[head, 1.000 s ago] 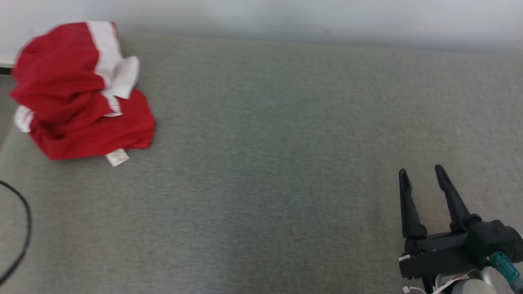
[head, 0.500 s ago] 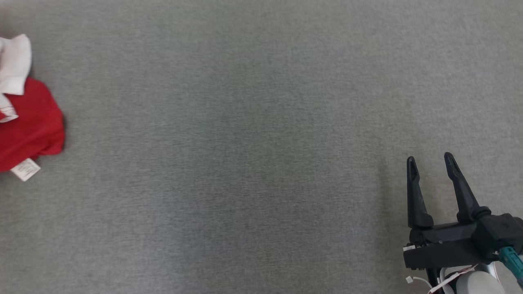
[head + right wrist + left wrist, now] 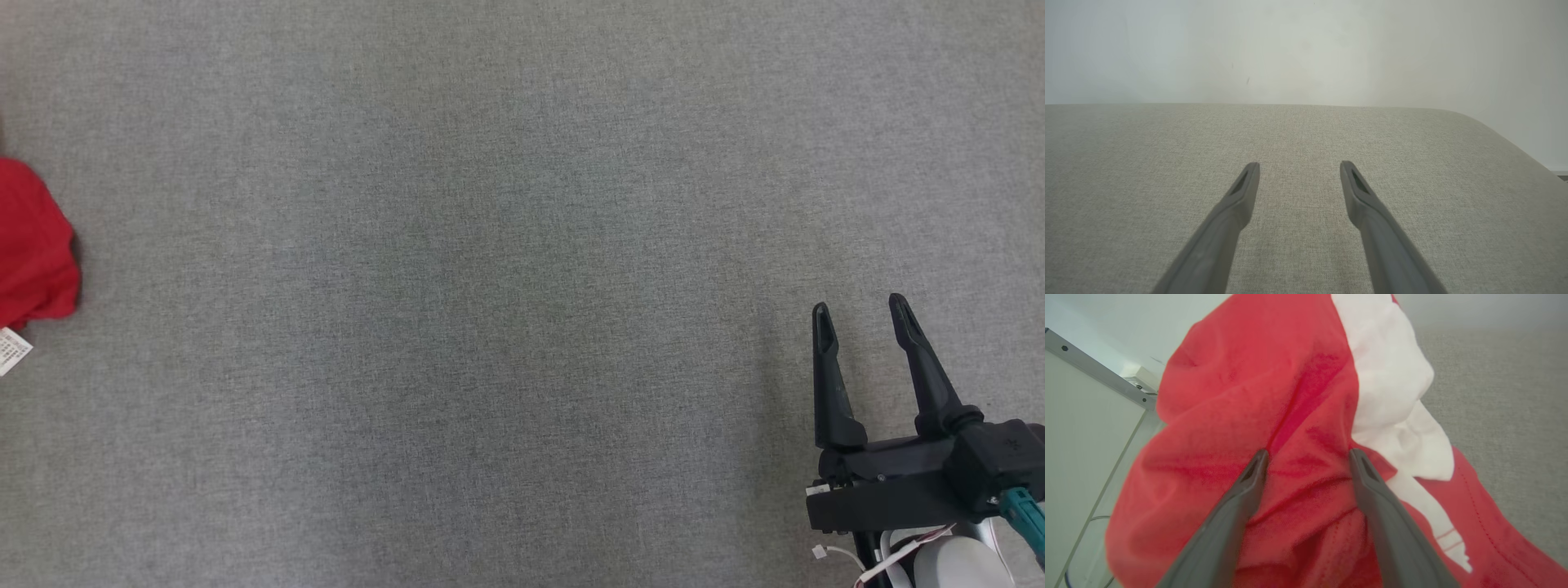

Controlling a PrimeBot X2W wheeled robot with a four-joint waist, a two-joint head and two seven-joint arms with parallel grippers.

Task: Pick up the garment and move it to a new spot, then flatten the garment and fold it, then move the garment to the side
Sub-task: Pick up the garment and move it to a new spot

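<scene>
Gaping left hand, maybe touching red garment.

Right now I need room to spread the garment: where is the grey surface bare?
The grey surface is bare across its middle, from the red garment at the head view's left edge to the open right gripper at lower right. Crowded at far left: the crumpled garment, the open left gripper over it.
</scene>
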